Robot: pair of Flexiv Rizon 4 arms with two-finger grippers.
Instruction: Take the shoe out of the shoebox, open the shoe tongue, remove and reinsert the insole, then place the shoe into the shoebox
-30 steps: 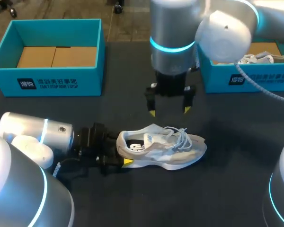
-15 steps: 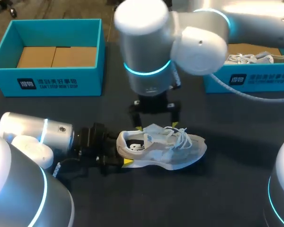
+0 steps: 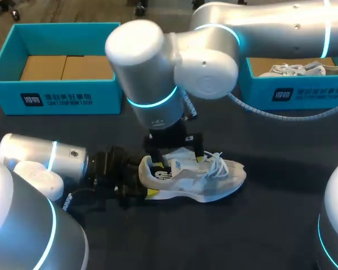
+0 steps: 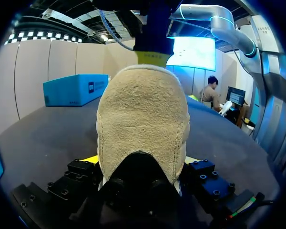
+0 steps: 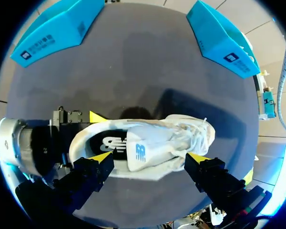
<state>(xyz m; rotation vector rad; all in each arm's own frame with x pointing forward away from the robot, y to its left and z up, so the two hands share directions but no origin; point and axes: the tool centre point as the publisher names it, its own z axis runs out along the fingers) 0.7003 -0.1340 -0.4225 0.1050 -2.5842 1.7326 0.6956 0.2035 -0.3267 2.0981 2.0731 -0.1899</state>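
Note:
A white and grey shoe stands upright on the dark table, toe to the right. My left gripper lies low on the table and is shut on its heel; in the left wrist view the beige heel fills the space between the yellow tips. My right gripper hangs open just over the shoe's collar and tongue. In the right wrist view its fingers straddle the shoe from above without touching it. The black insole shows inside the opening.
A teal shoebox with a bare cardboard floor stands at the back left. A second teal shoebox at the back right holds another white shoe. My right arm's large body spans the table's middle.
My right arm has swung left and down, bringing its open gripper from behind the shoe to just above the collar. The left gripper and the shoe have kept still.

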